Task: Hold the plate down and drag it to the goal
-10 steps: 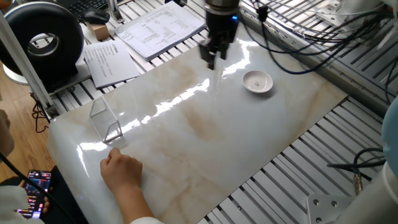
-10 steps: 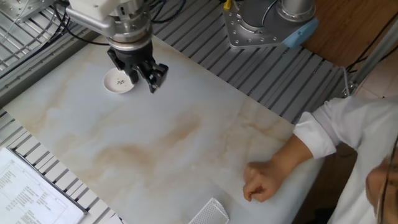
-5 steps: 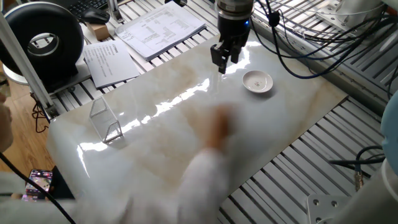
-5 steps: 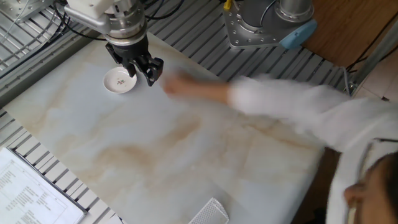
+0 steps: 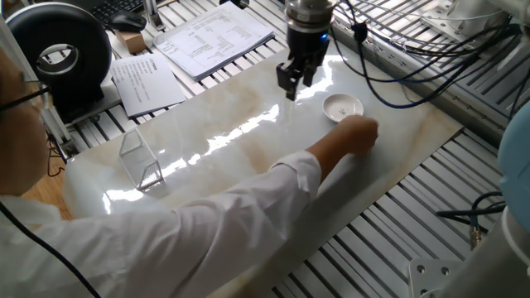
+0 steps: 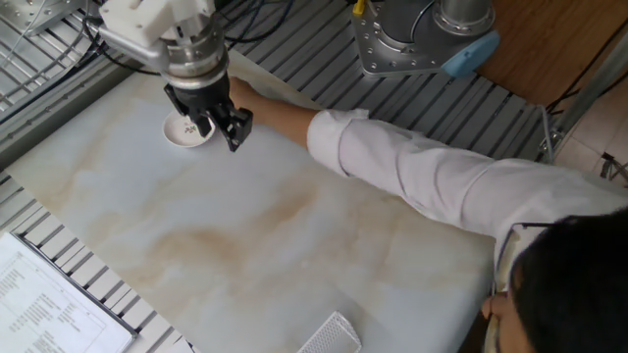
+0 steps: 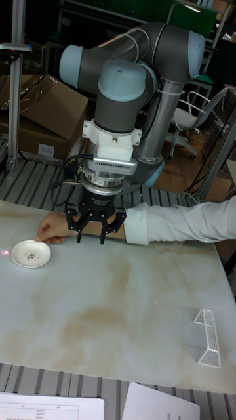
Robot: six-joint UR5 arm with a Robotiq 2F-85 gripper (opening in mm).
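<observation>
Plate first, at the left of the tall fixed view: it sits flat on the marble table, and a person's hand now rests just beyond its far rim. A second ago that hand lay at the other end of the table, near the goal; half a second ago it was a blur sweeping across. The white-sleeved arm now stretches over the work area, so I judge the drag cannot safely begin until the hand pulls away.

Next to the right, the end effector hangs above the table just right of the plate, having drifted a little toward it over the last second. Its fingers stand moderately spread with nothing between them, and they touch neither plate nor table as far as these views show.

Far right and nearer the camera stands the goal, the white mesh bracket, well apart from the plate and unoccupied.
</observation>
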